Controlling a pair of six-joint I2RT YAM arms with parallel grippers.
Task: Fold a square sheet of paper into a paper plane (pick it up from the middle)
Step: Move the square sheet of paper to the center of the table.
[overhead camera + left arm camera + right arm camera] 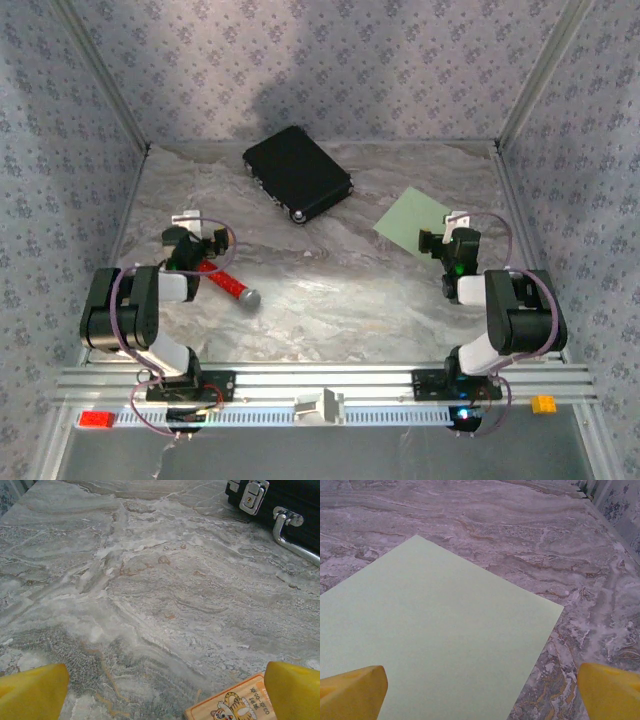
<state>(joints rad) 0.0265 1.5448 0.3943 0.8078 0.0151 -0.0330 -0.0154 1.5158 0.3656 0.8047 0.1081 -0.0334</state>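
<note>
The square sheet of paper (413, 214) is laid flat, centre-right, for a middle pinch; right fingers (350, 690) and left fingers (292, 687) are spread.

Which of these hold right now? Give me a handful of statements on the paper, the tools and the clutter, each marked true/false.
1. The square sheet of paper lies flat and unfolded on the table. True.
2. The right tool is shut on the paper. False: its jaws stand open over the sheet, holding nothing.
3. The black case sits toward the back of the table. True.
4. The red-handled item lies next to the paper. False: it lies on the table's left side, well apart from the paper.
5. The left tool is open. True.
</note>
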